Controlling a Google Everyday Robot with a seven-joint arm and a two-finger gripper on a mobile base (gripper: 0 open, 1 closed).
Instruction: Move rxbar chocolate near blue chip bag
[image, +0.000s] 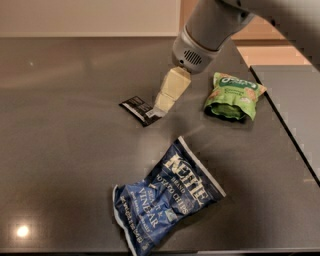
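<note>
The rxbar chocolate (140, 108), a small flat black wrapper with a whitish patch, lies on the dark countertop (65, 150) left of centre. My gripper (164, 103) reaches down from the upper right on the grey arm; its cream-coloured tips are still well above the counter, partly covering the bar's right end in the view. The blue chip bag (164, 197), crinkled dark blue with white "Kettle" lettering, lies flat below, toward the front of the counter, well apart from the bar.
A smaller green snack bag (232, 96) lies to the right of the gripper near the counter's right edge (287, 135). A lower grey surface (300, 90) lies beyond that edge. A light wall runs along the back.
</note>
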